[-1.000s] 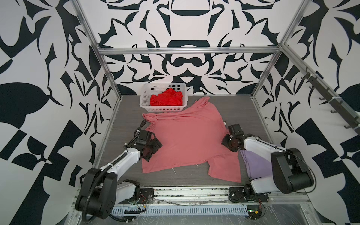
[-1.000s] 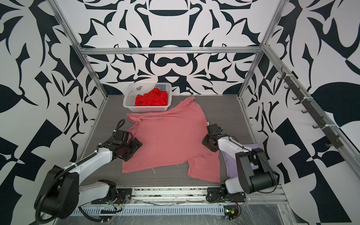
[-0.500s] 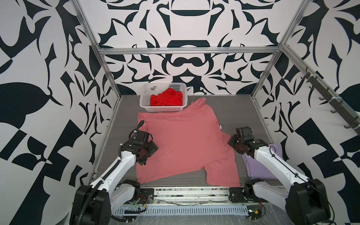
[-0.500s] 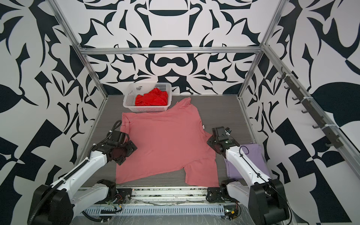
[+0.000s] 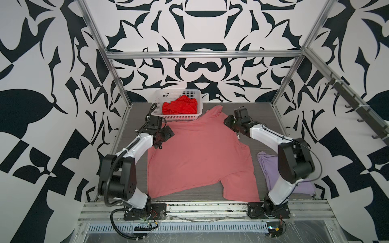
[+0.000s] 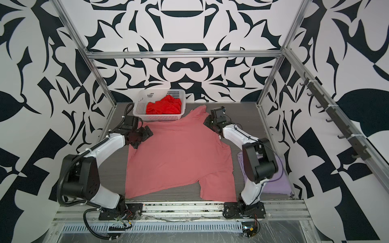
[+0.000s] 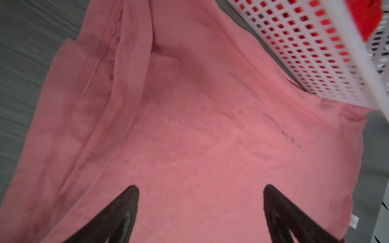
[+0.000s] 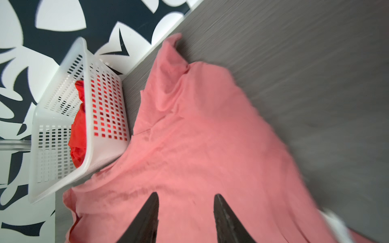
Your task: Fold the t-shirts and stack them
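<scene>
1. Salmon-pink t-shirt lies spread flat across the middle of the tabletop. Its far edge touches the front wall of the white basket, which holds the crumpled red t-shirt. The lavender t-shirt lies at the near right, partly hidden by the right arm.
2. The pink one appears to lie sideways. Its neck label is toward the right and its straight hem toward the left. One sleeve points at the far wall beside the basket, and the other lies at the near right.
3. Left pincer hovers over the shirt's far-left corner, just beside the basket. Its jaws are spread wide, and the left wrist view shows nothing between them.
4. Right pincer sits over the far-right part, near the far sleeve. Its jaws are parted less widely. In the right wrist view cloth shows beyond the gap and none is pinched. I cannot tell whether either pincer touches the fabric.
5. The step in hand is probably taking the far edge at both ends for a lengthwise fold toward the near side.
6. To do it well:
   - Lower both pincers together.
   - Catch both layers at the hem corner and at the shoulder.
   - Stay off the basket wall.
   - Keep the cloth taut between the two grips.
7. The doubled ridge of fabric near the hem could leave the left grip holding only one layer.
</scene>
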